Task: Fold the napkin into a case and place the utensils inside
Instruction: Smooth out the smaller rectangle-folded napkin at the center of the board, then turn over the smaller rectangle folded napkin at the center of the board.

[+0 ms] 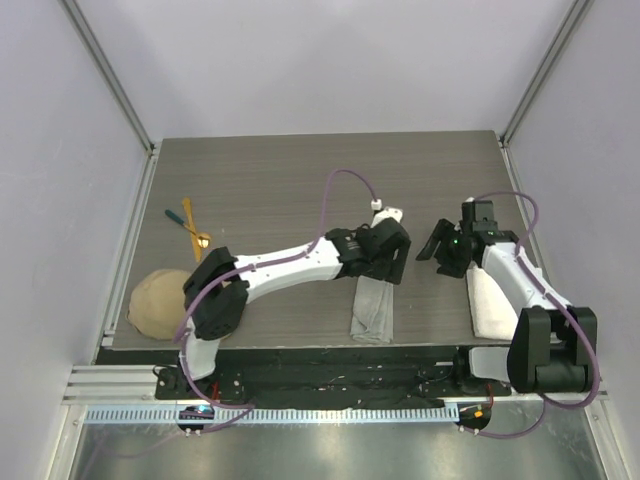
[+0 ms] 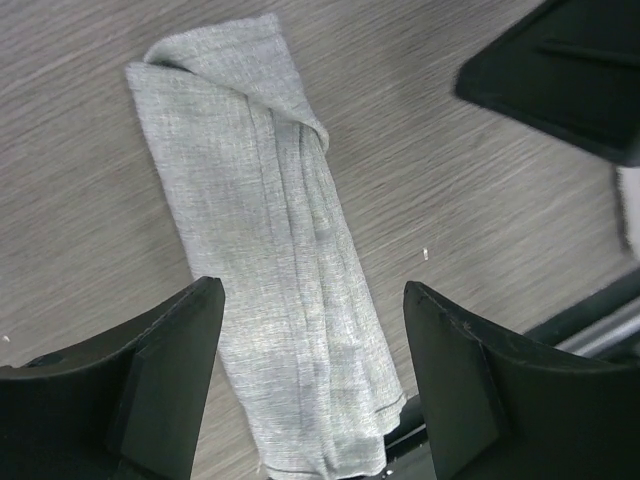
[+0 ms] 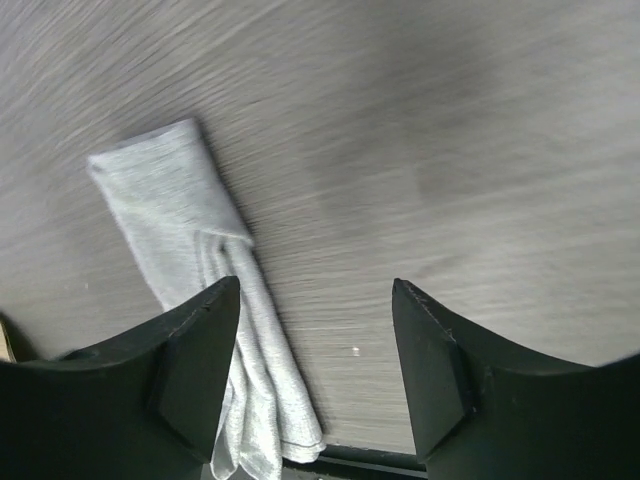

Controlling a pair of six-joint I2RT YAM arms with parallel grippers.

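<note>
- Black fingers (image 2: 165, 370) of the left gripper (image 2: 312, 300) fill the bottom of its wrist view. The 2 of them stand wide apart, one on each side of the napkin (image 2: 270, 240), and grasp nothing.
- The napkin is folded into a narrow, long, light grey strip. It lies flat on the wooden table (image 1: 300, 170), with creases running along its length and a corner turned over at its far end.
- Its near end reaches the table's front edge.
- From above, the left gripper hangs over the napkin's far end.
- The right gripper (image 3: 312, 305) is also spread open and holds nothing, with part of the napkin and bare wood showing between its 2 fingers. It sits just to the right of the napkin's far end, apart from the cloth.
- A white towel (image 1: 490, 300) lies to the right of the napkin, partly under the right arm.
- The utensils (image 1: 190, 225) are 3 slender pieces lying close together on the bare wood, well to the left of the napkin and farther back. One handle is dark teal, one is orange-yellow, and one end shines gold.
- A tan cap (image 1: 160, 300) sits well to the left of the napkin, partly hidden by the left arm's elbow.
</note>
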